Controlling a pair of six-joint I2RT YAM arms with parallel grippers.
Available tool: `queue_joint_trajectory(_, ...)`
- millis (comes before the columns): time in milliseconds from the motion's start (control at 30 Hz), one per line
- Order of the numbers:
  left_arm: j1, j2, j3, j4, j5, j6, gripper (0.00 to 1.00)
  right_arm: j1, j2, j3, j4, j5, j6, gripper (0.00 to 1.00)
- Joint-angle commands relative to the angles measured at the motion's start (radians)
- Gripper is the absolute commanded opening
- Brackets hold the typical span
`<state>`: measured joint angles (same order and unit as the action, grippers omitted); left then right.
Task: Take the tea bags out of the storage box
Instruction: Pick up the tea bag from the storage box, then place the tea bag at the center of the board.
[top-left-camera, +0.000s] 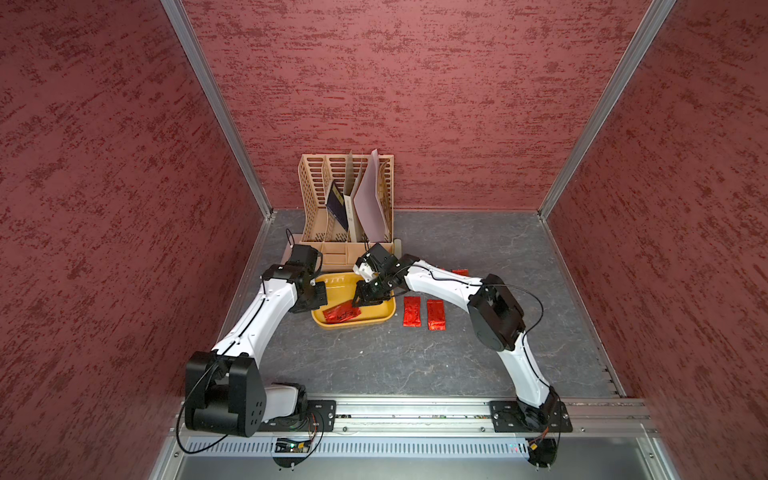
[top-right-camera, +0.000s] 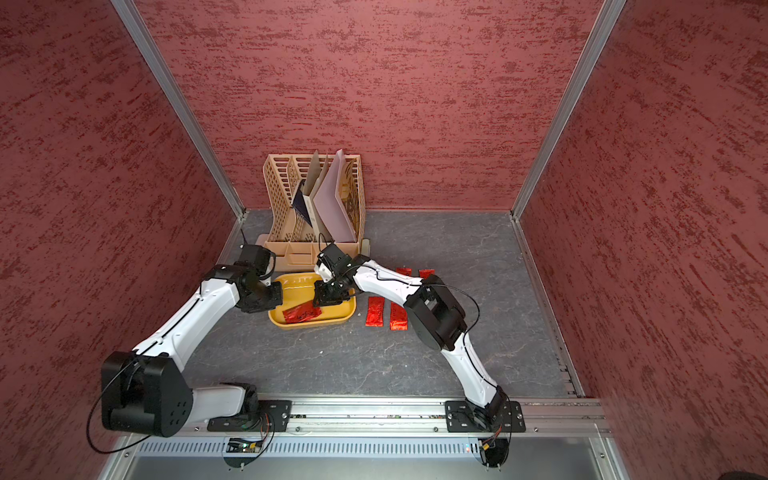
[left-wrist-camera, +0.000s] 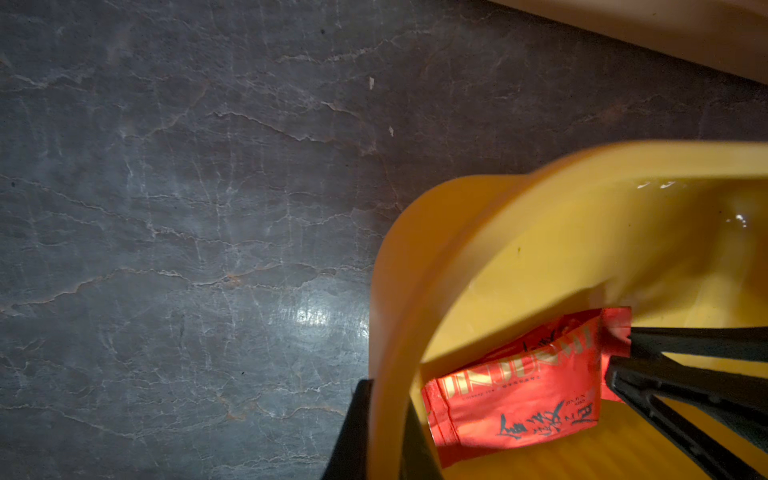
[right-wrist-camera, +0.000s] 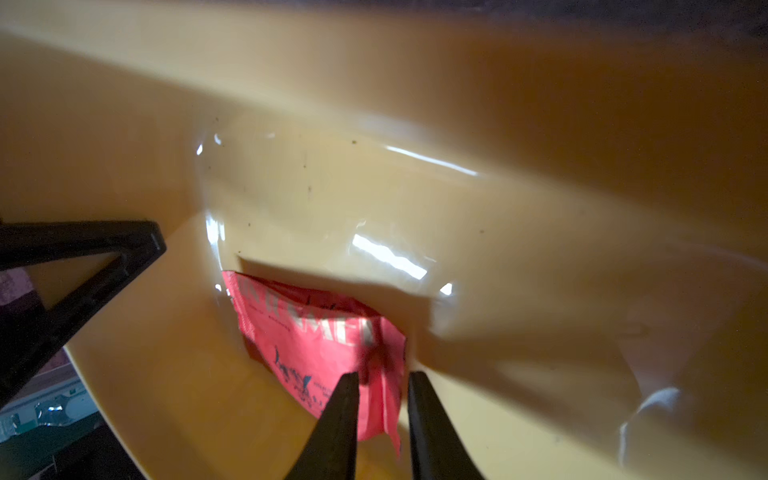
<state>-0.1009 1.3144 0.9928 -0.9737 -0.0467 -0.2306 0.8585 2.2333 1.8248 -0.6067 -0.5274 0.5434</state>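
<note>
- Your right end effector (right-wrist-camera: 383, 374) is nearest its wrist camera. Its jaws stand narrow, one on each side of the end of a tea bag (right-wrist-camera: 316, 332), and you cannot tell whether they pinch it.
- That tea bag lies creased on the floor of the storage box (top-left-camera: 357, 325), toward its near side.
- Your left end effector (left-wrist-camera: 386, 395) is clamped on the box's wall, one finger inside and one outside.
- On the bench (top-left-camera: 374, 365), just beside the box on the side of the right arm (top-left-camera: 440, 282), a second tea bag (top-left-camera: 412, 311) and a third tea bag (top-left-camera: 436, 314) lie flat, side by side.
- Farther back, a fourth tea bag (top-right-camera: 404, 271) and a fifth tea bag (top-right-camera: 427, 273) show partly behind that arm.
- The desk organizer (top-left-camera: 316, 187) stands just behind the box.
</note>
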Motion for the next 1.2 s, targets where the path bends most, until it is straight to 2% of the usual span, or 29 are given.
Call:
queue_joint_trajectory(0,0.0,-0.014,-0.001,0.036,0.018,-0.009,0.0,0.009,0.003,-0.015,0.05,-0.066,0.015,0.15)
queue_joint_trajectory(133,0.0,-0.014,-0.001,0.036,0.018,-0.009,0.0,0.008,-0.024,-0.016,0.042,-0.048,0.004,0.0)
queue_joint_trajectory(333,0.0,-0.015,-0.001,0.036,0.017,-0.008,0.0,-0.005,-0.136,-0.023,-0.041,0.079,-0.058,0.0)
queue_joint_trajectory(533,0.001,-0.016,0.0,0.036,0.016,-0.008,0.0,-0.06,-0.297,-0.057,-0.118,0.13,-0.107,0.0)
queue_joint_trajectory(667,0.002,-0.018,-0.001,0.036,0.016,-0.009,0.0,-0.101,-0.416,-0.104,-0.21,0.25,-0.144,0.0)
queue_joint_trajectory(767,0.002,-0.019,0.0,0.035,0.016,-0.009,0.0,-0.171,-0.55,-0.243,-0.186,0.275,-0.097,0.0)
queue_joint_trajectory(933,0.002,-0.021,0.0,0.034,0.015,-0.01,0.0,-0.315,-0.813,-0.534,-0.086,0.314,0.06,0.0)
queue_joint_trajectory(1167,0.0,-0.03,-0.002,0.035,0.018,-0.012,0.0,-0.419,-1.104,-0.898,-0.022,0.378,0.265,0.0)
